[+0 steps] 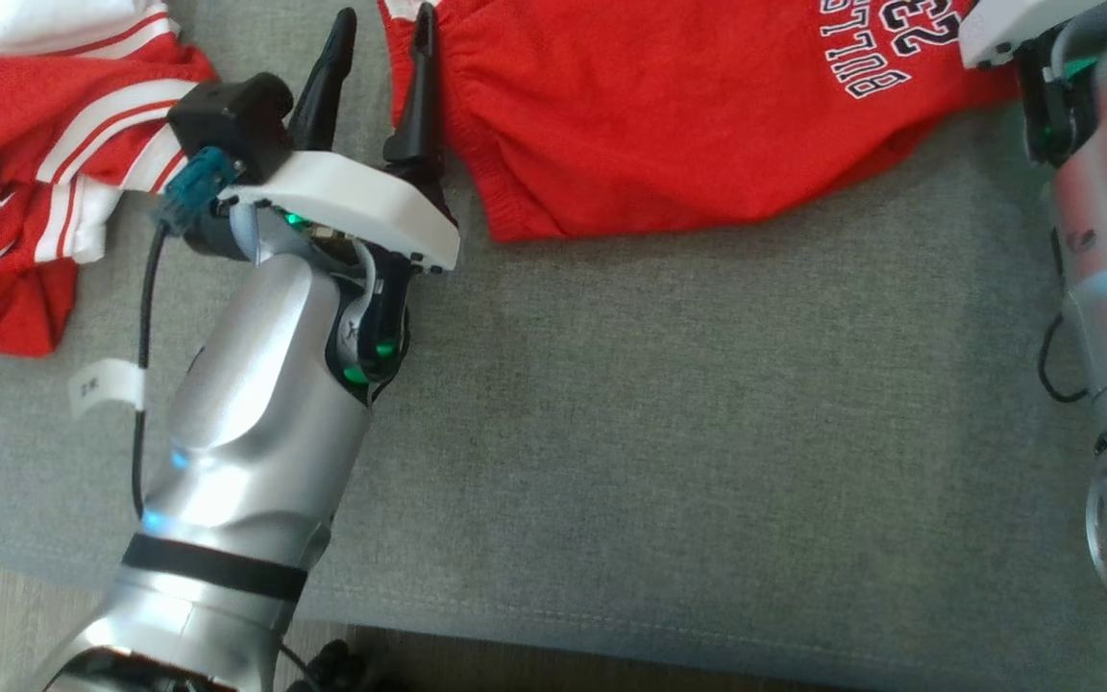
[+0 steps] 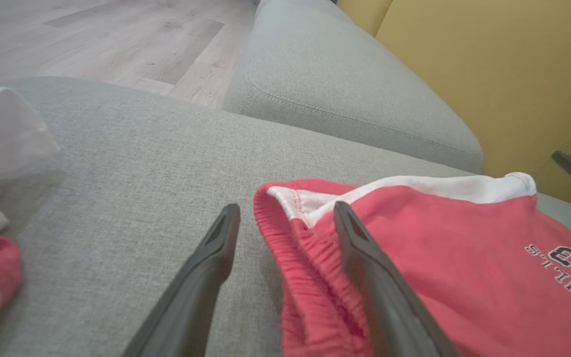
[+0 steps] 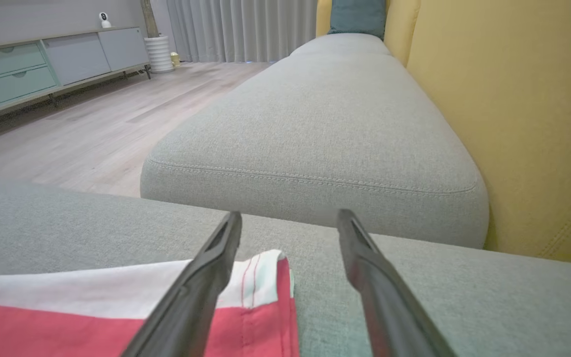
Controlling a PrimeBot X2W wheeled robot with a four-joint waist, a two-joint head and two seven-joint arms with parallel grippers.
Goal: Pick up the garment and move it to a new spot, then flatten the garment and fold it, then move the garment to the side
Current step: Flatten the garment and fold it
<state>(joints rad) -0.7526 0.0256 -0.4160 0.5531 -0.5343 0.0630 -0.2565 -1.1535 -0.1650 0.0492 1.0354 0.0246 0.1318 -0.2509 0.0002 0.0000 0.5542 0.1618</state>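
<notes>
Grey sofa cushion [image 1: 669, 404] holds the red shorts [image 1: 650, 125] along its far side. Left gripper [image 1: 385, 19] and right gripper [image 3: 289, 217] gape wide at the 2 ends, holding nothing. Flattening probably wants both corners pinched evenly, then pulled apart.

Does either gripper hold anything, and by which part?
Nothing is held: left gripper and right gripper stand open at edges of the red fabric shorts.

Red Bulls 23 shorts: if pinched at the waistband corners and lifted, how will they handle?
Probably floppy: the red shorts lie slack and creased on the grey cushion, so they should drape and sag between pinches. Likely light for their size: soft cloth, nothing stiff visible. The gathered elastic waistband looks thick and ribbed, so it should grip well rather than slip.
</notes>
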